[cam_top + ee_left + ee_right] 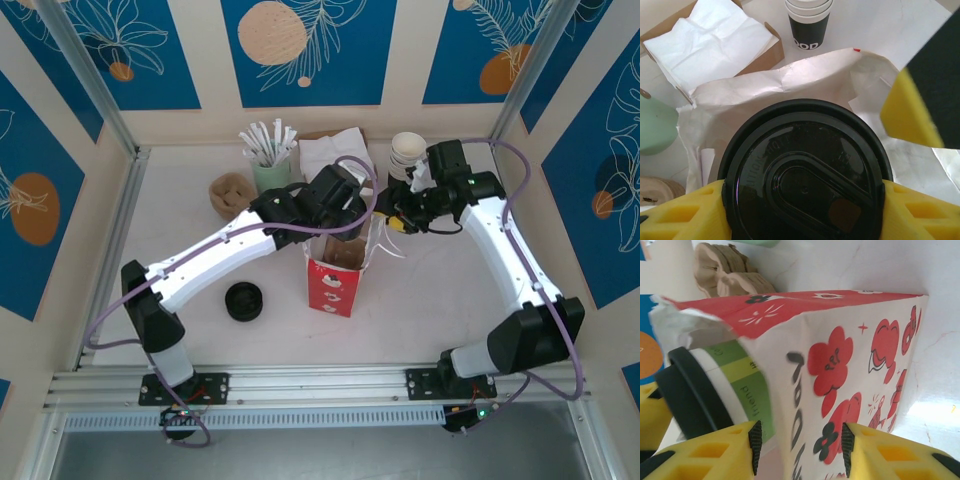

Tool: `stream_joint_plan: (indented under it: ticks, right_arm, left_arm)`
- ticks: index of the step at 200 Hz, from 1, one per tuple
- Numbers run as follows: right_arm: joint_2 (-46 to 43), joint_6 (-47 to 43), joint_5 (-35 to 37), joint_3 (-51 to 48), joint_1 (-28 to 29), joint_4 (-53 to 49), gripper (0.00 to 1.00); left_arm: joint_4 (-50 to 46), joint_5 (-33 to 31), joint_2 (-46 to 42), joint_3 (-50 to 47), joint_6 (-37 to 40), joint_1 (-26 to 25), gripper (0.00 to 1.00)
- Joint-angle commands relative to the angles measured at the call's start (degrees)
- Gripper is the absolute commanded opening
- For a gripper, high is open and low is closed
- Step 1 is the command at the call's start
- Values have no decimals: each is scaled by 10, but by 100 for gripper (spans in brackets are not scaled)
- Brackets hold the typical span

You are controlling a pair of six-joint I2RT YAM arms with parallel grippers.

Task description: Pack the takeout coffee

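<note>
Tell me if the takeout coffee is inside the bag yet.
Partly in: the takeout coffee has its green body past the mouth of the bag, its black lid outside.

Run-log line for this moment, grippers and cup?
left gripper: shut on coffee cup at lid | cup: partly inside bag | right gripper: straddling bag wall, grip unclear | packing: unfinished

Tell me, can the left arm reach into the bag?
Probably yes. The left gripper holds the takeout coffee right at the bag's open mouth, and the right gripper straddles one wall beside it.
</note>
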Motion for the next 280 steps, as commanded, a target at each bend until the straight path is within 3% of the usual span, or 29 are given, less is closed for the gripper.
stream_joint_plan:
  ticks: [1,23,44,66,141,206,280]
  right_arm:
    - [23,-34,-10,33,4,-33,45]
    - [38,-41,-13,48,5,-40,32]
    - [39,-44,-23,57,4,-41,12]
    - [20,-47,-37,48,6,-23,0]
    - [-93,-35,-85,-74,8,131,0]
    - [-129,-82,-127,-135,4,189,0]
    - [-127,-94,-125,-144,0,192,0]
  left_arm:
    - [-9,-12,10,24,-13,6,62]
    - [-4,-11,11,20,-19,5,62]
    - [-7,-8,15,22,-23,5,62]
    - [-8,-7,11,16,-27,4,62]
    - [19,-42,-8,-27,-23,-23,62]
    - [66,-84,-32,-85,-25,-46,62]
    - [91,-105,-43,-135,-23,-57,62]
